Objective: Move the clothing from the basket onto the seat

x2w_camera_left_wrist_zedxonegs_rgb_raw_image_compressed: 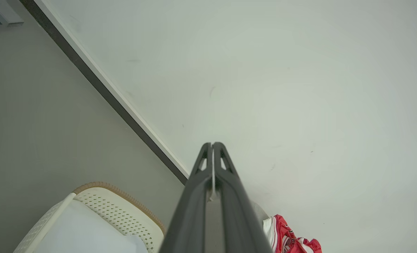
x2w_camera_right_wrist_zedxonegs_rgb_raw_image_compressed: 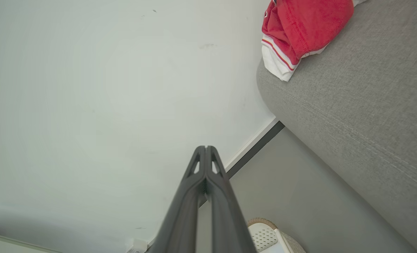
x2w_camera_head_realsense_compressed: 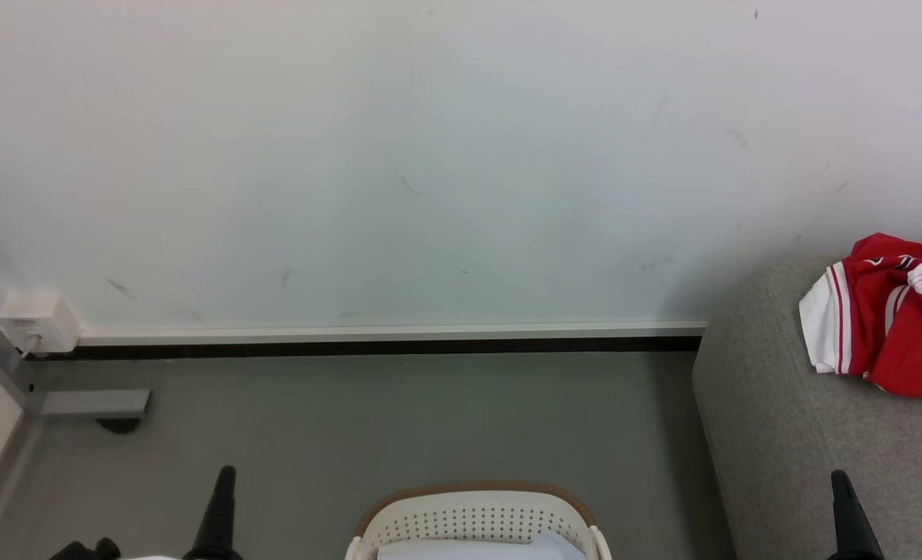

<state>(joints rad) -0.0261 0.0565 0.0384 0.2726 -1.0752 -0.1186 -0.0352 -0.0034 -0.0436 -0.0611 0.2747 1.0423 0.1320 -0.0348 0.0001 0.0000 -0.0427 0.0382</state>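
Across the back of the scene runs a scuffed white painted wall [x2w_camera_head_realsense_compressed: 430, 155], meeting a flat grey floor [x2w_camera_head_realsense_compressed: 399, 420] at a white-and-black skirting strip. At the right stands the seat [x2w_camera_head_realsense_compressed: 772, 435], a big grey woven-fabric sofa cushion with a rounded corner. Low in the middle of the head view sits the basket [x2w_camera_head_realsense_compressed: 476, 517], rounded white perforated plastic with a brown rim band. It is on the floor near the seat, and something pale lies inside it that I cannot identify. The clothing [x2w_camera_head_realsense_compressed: 896, 319], a crumpled red shiny garment with white panels and striped trim, lies on the seat, well apart from the basket. The left gripper [x2w_camera_head_realsense_compressed: 225, 476] and right gripper [x2w_camera_head_realsense_compressed: 839, 476] flank the basket, each with its two dark fingers pressed together on nothing.

No red shows in the basket, so the job looks close to done. The step would go best by looking down into the basket first. If a garment is there, part the fingers before descending, pinch a fold inside the rim, and lift clear before swinging right.

Black-and-white lettering on the garment is too small to read.
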